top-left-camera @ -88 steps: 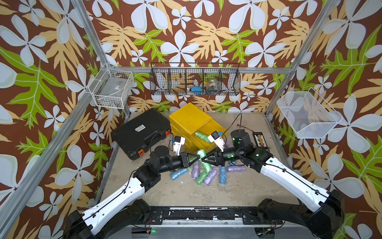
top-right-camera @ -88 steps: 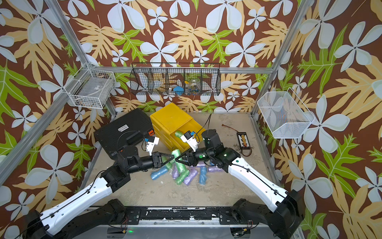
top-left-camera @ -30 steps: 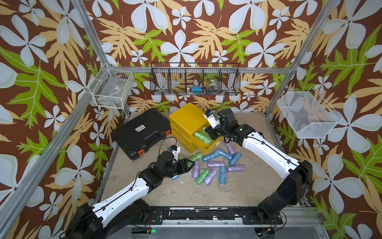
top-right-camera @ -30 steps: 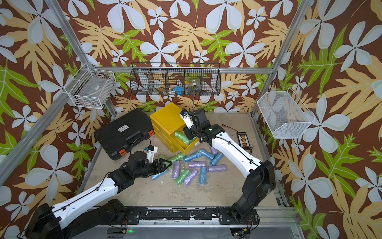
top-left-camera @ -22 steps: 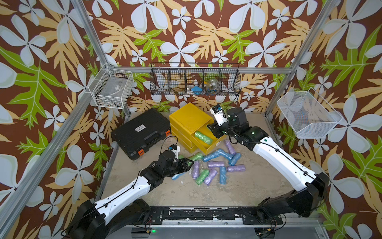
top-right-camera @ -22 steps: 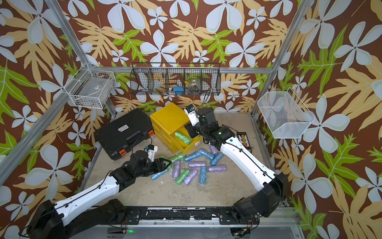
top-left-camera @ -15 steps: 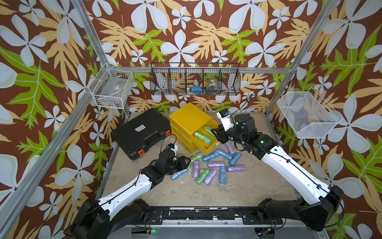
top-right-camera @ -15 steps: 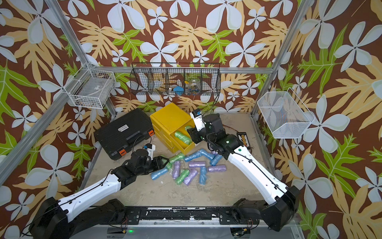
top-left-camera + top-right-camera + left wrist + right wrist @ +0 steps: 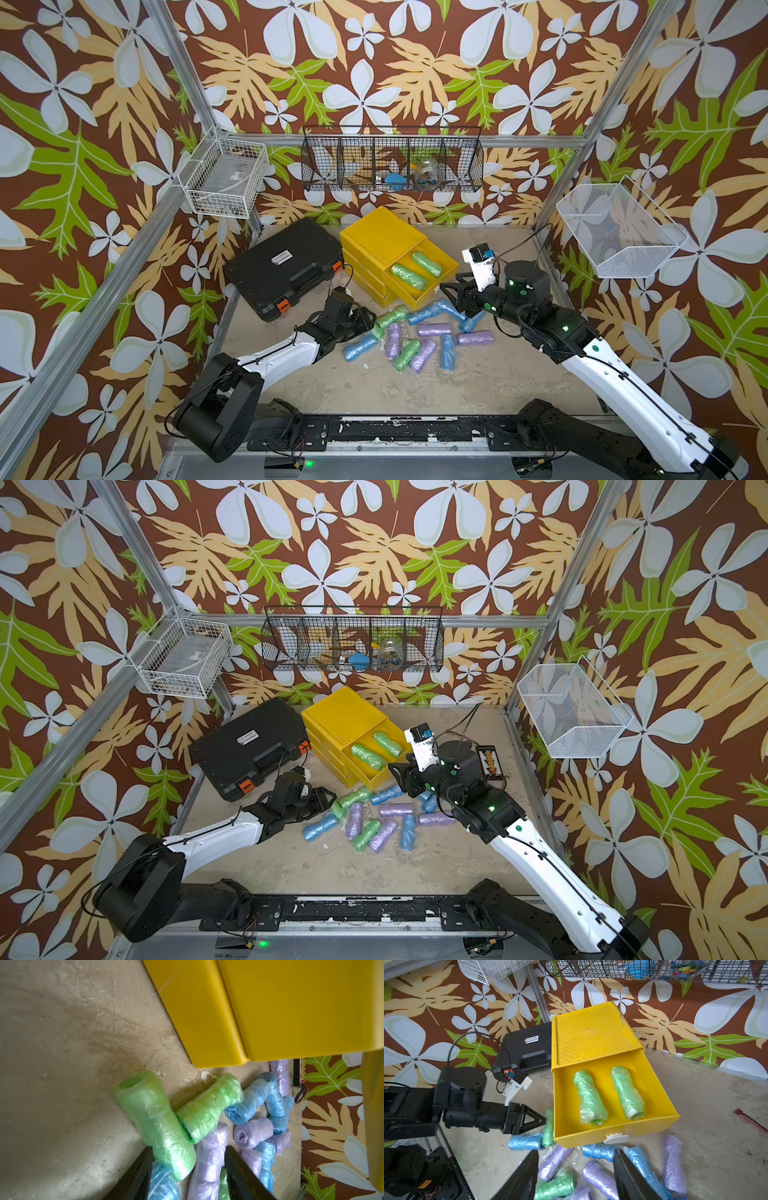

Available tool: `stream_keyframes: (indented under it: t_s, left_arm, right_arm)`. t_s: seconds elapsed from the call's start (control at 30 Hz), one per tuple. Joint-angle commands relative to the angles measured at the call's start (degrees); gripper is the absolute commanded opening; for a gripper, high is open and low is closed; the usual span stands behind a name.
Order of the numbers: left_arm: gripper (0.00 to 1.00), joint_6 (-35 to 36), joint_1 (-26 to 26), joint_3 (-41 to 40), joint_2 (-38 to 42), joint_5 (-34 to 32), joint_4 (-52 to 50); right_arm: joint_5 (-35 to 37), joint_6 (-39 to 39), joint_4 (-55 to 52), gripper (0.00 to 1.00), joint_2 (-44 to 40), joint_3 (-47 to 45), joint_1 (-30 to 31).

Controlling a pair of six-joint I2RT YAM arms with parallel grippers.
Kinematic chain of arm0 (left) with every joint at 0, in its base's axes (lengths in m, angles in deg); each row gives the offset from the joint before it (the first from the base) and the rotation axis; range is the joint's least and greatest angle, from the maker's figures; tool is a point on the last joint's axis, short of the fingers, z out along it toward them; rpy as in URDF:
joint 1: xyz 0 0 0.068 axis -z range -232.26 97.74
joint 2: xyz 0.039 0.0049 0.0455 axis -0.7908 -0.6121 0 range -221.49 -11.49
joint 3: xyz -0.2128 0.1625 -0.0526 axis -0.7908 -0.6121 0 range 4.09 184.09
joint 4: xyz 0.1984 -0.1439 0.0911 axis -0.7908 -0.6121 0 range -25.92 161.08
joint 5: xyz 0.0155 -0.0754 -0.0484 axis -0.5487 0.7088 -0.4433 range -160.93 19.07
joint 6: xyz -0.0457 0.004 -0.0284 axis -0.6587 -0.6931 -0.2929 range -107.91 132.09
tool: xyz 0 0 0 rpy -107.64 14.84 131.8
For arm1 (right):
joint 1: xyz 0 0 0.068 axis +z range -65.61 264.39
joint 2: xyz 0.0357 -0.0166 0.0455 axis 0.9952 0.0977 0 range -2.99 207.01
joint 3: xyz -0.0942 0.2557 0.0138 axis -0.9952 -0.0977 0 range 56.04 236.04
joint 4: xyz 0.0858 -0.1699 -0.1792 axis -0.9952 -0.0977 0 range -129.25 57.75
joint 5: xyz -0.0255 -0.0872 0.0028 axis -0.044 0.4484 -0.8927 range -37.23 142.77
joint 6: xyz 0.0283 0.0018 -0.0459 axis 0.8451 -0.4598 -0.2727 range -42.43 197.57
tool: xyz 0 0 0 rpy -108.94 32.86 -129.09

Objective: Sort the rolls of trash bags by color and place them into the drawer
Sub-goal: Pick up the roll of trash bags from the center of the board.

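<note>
- Fingers [image 9: 141, 1172] of the left gripper [image 9: 188, 1153] are apart; they squeeze nothing; the end of a green roll [image 9: 153, 1118] lies between them, and so does a lilac roll [image 9: 209, 1157]
- Do they touch the green one?
- One finger is right beside it; I cannot tell if it touches
- And the other arm?
- Its fingers [image 9: 527, 1176] are apart too and hold nothing; the right gripper [image 9: 576, 1151] hangs over the rolls just in front of the yellow drawer [image 9: 591, 1136]
- Where are all the rolls?
- The two green rolls [image 9: 588, 1097] lie side by side in the open drawer; the other rolls of trash bags [image 9: 433, 330], green, blue and lilac, lie mixed up on the table [image 9: 374, 386] near the drawer's front
- So which step is this?
- I think green goes in first, and the left gripper is getting ready to grab the next green one
- What must it do next?
- Shut on the green roll alone and leave the lilac one out; then lift it over the drawer wall and lay it by the other two; the shiny film looks slippery, so it could slide out or drag a neighbour along
</note>
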State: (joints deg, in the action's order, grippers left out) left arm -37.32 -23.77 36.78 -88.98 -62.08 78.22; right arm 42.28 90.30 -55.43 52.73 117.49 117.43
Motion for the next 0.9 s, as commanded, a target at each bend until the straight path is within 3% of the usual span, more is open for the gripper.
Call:
stream_keyframes:
  t_s: [0.0, 0.2, 0.63, 0.87]
  left_arm:
    - [0.58, -0.42, -0.58, 1.42, -3.03, -0.4, 3.59]
    - [0.55, -1.25, -0.8, 2.52, -8.09, -0.19, 5.11]
    - [0.55, -1.58, -1.33, 1.44, -11.45, -1.41, 6.62]
    - [0.47, -1.06, -1.32, 3.02, -15.06, -0.76, 7.89]
  right_arm:
    - [-0.57, 0.5, -1.05, 0.59, -1.66, -0.04, -0.02]
    - [0.36, -0.24, -1.86, 0.59, -3.42, 0.15, -0.03]
    - [-0.83, 0.95, 0.02, 0.58, -3.98, -1.85, 0.0]
    - [-1.43, 1.94, 0.77, 0.57, -4.37, -3.74, 0.01]
